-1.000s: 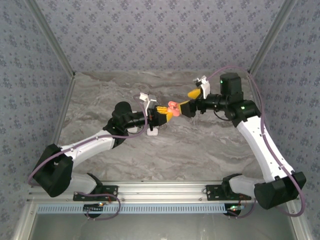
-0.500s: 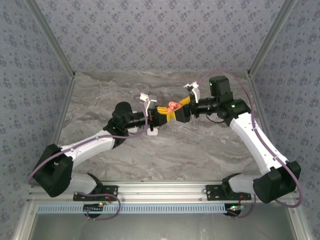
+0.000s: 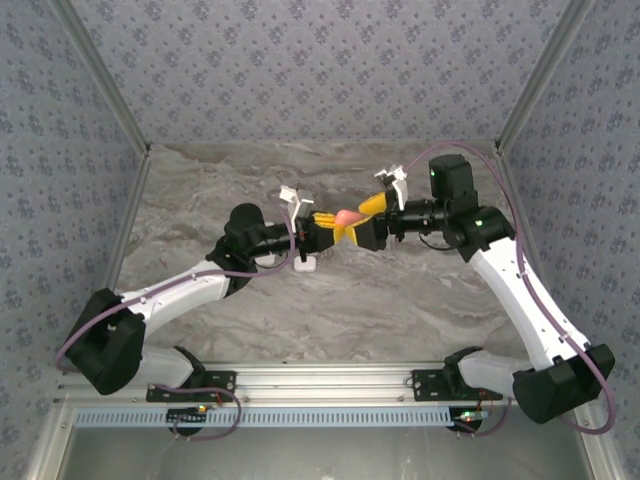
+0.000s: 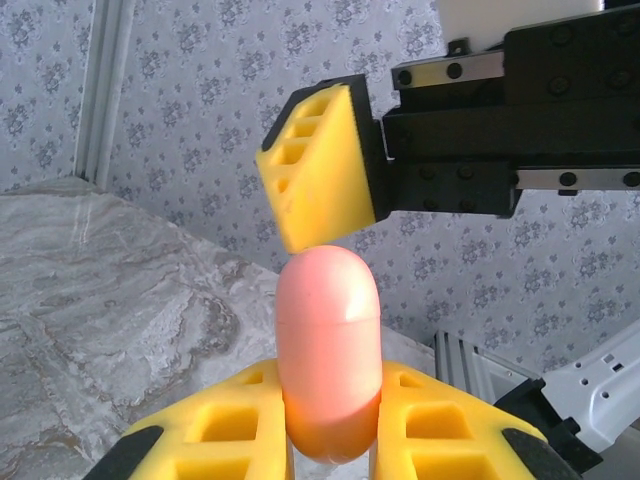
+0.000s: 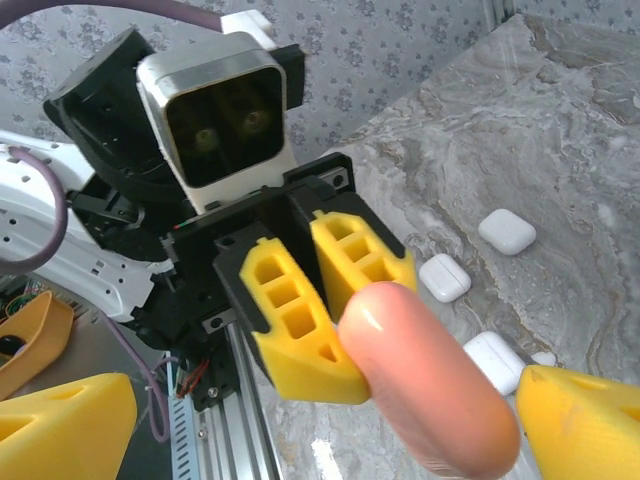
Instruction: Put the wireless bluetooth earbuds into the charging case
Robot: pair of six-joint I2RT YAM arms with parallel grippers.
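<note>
**Right gripper moves in around the pink case that the left holds aloft**

The left gripper [image 4: 330,445] is clamped on one end of the pink case [image 4: 328,345], holding it out level above the table [image 5: 560,120]. The right gripper [image 3: 358,221] has its fingers spread wide, one on each side of the case's free end, and one yellow pad hangs just over its rounded tip. A second ago that gripper was already at the right side of the case. Since then the arm has swung in, while the case has stayed put. This looks like a two-handed move on the case, pushing the lid shut. The earbuds are too small to pick out. White cases [image 5: 507,230] lie on the table beneath the pink one, and a white speck beside them may be an earbud.
</note>
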